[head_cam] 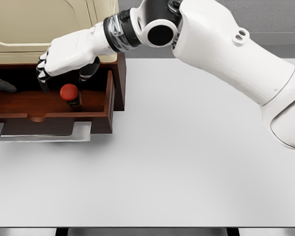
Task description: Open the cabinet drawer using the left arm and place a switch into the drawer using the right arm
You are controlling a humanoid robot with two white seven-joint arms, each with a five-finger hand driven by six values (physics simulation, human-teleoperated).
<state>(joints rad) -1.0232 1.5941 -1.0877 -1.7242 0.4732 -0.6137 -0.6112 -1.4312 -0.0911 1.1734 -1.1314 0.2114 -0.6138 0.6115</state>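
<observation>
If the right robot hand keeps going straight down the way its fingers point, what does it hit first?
Probably the open drawer's wooden floor, just left of the red switch; depth is unclear, so the right robot hand might graze the switch.

Red-capped switch upright, inside open wooden drawer

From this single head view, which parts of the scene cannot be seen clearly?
- Left hand: only a dark tip shows at the left edge of the head view; the picture edge cuts off the rest.
- Switch: its red button shows, but the dark base is in the drawer's shadow.
- Drawer: its left end runs past the picture edge.
- Right hand: hovers above the switch; contact cannot be judged from this angle.
</observation>
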